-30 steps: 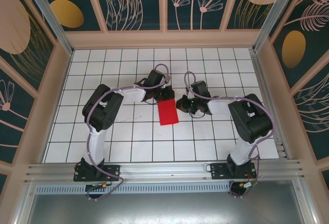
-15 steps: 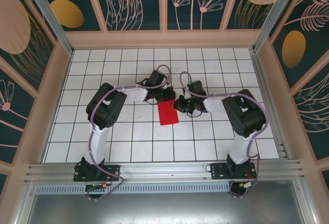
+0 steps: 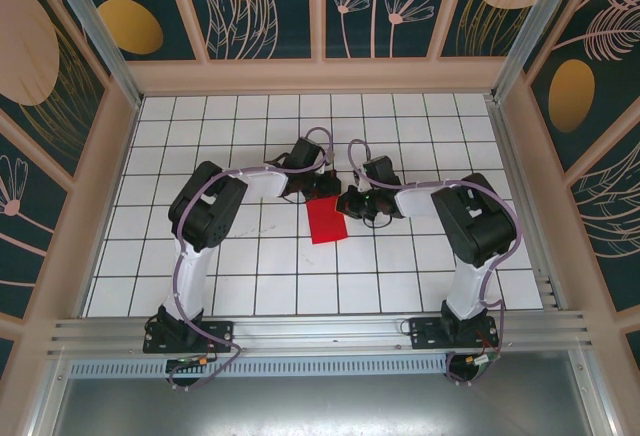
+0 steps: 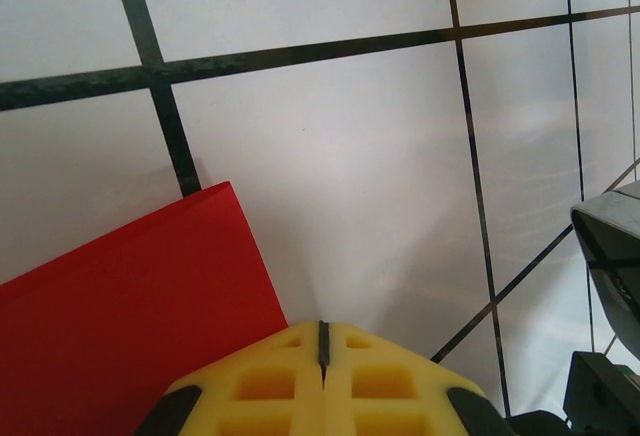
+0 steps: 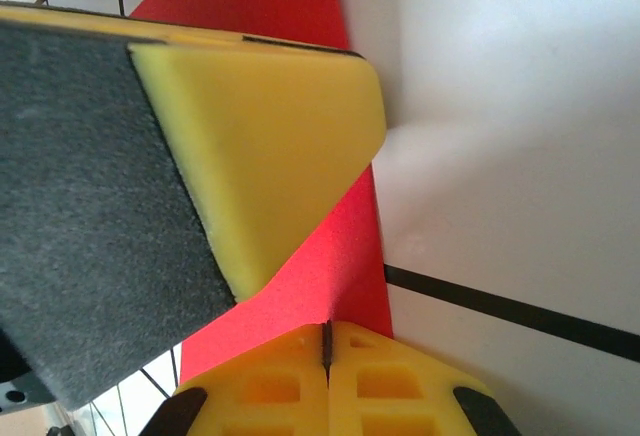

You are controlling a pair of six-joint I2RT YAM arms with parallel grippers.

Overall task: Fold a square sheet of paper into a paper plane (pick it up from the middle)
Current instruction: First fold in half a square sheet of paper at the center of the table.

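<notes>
Pressing the crease looks like the step in hand: the paper (image 3: 326,222) lies flat on the table (image 3: 250,256) between the two arms as a narrow red strip, seemingly folded once, its far end under both wrists. Left jaws are clenched on nothing, tips over bare table just beside the paper's far corner. Right jaws are likewise clenched, but pinching the paper's long edge, with a left pad (image 5: 262,146) over the red just ahead. To do it well, I judge one arm should pin the strip while the other drags its shut tips along the folded edge, low and slow, since thin paper skids or buckles easily on smooth tile
</notes>
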